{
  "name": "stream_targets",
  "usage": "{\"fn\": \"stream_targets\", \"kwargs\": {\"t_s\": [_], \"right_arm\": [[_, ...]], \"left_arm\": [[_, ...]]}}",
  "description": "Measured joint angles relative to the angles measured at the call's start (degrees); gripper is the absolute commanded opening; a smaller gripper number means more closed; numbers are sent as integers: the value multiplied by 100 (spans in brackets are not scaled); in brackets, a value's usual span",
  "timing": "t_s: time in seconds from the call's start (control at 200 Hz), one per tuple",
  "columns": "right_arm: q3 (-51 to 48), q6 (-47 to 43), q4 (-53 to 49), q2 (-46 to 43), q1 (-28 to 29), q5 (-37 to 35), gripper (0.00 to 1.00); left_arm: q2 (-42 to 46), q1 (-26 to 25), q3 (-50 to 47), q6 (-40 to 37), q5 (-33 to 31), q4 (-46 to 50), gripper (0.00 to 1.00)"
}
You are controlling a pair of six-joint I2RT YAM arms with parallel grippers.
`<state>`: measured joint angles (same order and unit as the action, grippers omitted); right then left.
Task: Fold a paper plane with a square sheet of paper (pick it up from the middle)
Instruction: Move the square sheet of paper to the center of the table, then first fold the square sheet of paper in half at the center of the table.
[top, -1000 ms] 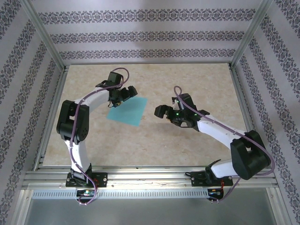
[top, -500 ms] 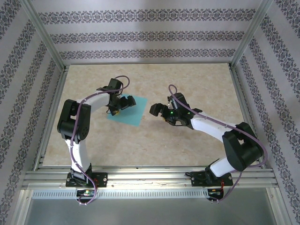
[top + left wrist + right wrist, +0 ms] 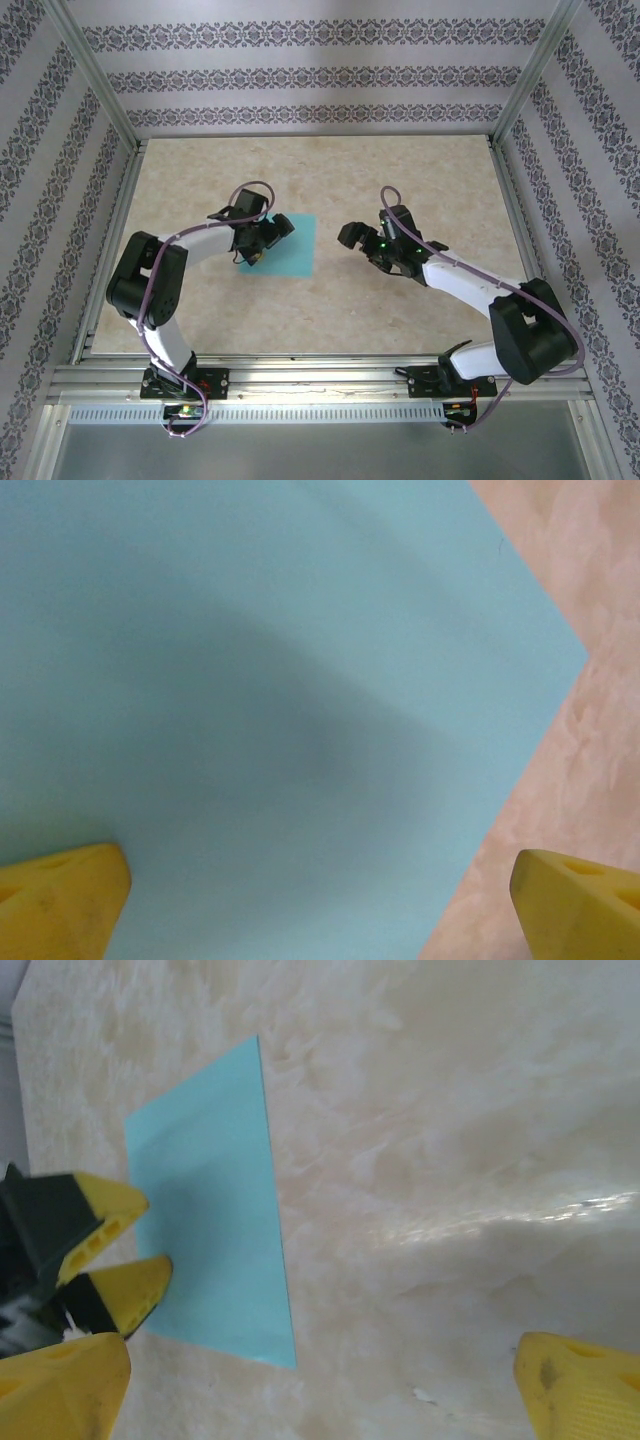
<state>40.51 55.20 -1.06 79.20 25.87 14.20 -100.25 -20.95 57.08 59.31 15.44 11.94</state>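
The square sheet of paper [image 3: 298, 252] lies flat on the beige table, turquoise and uncreased. My left gripper [image 3: 268, 240] stands open low over the sheet's left part. In the left wrist view the paper [image 3: 280, 700] spreads under the left gripper [image 3: 320, 910]; one yellow fingertip [image 3: 60, 900] is over paper, the other over bare table. My right gripper [image 3: 350, 240] is open to the right of the sheet, apart from it. From the right gripper [image 3: 320, 1390] I see the paper [image 3: 215, 1250] and the left gripper's yellow fingertips [image 3: 125, 1290] on its far side.
The marbled table [image 3: 420, 180] is boxed in by an aluminium frame [image 3: 515, 100] and patterned walls [image 3: 320, 75]. Rails run along its left and near edges [image 3: 320, 372]. Bare tabletop stretches behind and to the right of the arms.
The sheet has turned from a tilted lie to square with the table and shifted slightly right and nearer. The left gripper came down over it. The right gripper reached left, then drew back a little.
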Motion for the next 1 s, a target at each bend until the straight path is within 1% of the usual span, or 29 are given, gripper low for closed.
{"fn": "stream_targets", "kwargs": {"t_s": [0.155, 0.3, 0.435, 0.51, 0.6, 0.699, 0.799, 0.899, 0.999], "right_arm": [[-103, -4, -59, -81, -208, 17, 98], [-129, -24, -83, -225, -212, 70, 98], [-129, -33, -85, -317, -212, 175, 98], [-127, -92, -83, -323, -210, 229, 98], [-116, -181, -90, -323, -168, 313, 98], [11, -308, -166, -267, -66, 442, 98], [269, -415, -219, -57, 50, 610, 98], [511, -435, -297, 208, 146, 678, 98], [614, -433, -365, 402, 219, 691, 98]], "left_arm": [[144, -431, -162, 459, -297, -2, 99], [343, -758, -341, 835, -514, 17, 99], [575, -894, -332, 815, -844, 404, 99], [737, -898, -142, 470, -1180, 778, 99], [793, -885, 356, -374, -1421, 1134, 99], [599, -822, 1062, -1322, -1412, 1574, 99], [149, -743, 1770, -2199, -1311, 2052, 99], [-343, -739, 2221, -2798, -1145, 2503, 99], [-765, -739, 2505, -3145, -977, 2927, 100]]}}
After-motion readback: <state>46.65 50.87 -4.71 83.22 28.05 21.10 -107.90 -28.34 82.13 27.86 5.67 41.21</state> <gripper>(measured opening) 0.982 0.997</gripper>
